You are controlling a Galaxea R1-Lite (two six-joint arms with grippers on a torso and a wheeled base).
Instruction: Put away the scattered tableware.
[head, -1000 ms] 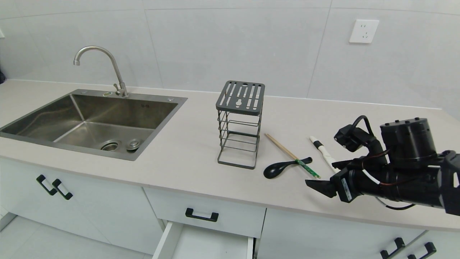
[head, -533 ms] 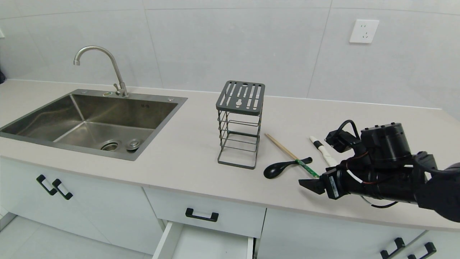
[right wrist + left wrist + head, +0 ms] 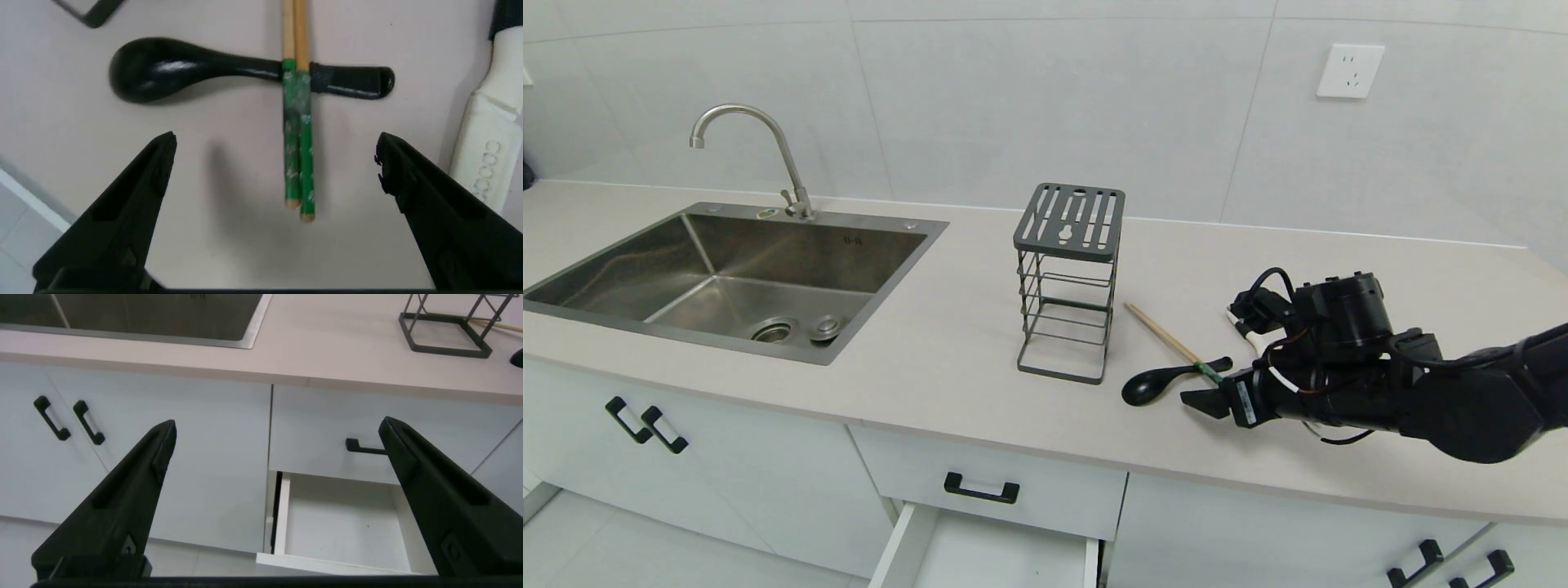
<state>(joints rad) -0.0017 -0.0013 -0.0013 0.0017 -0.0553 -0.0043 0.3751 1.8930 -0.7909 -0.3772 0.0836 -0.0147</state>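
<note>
At four o'clock from the wire rack [image 3: 1068,282], the right gripper [image 3: 1199,400], jaws wide and empty, has slid in from three o'clock over the chopsticks [image 3: 298,139] lying crossed on the black spoon [image 3: 204,67], so a first grasp looks close.

We're looking forward and down from the head across the counter [image 3: 947,359], with the sink [image 3: 768,253] on our left and the rack [image 3: 1068,214] mid-frame. Our right wrist camera faces straight down, close over the spoon [image 3: 245,69] and chopsticks [image 3: 296,106] — the head view shares both. Our left wrist camera sits above counter height in front of the counter, facing the open drawer [image 3: 343,523] — the head view shares that and the rack's foot too.
</note>
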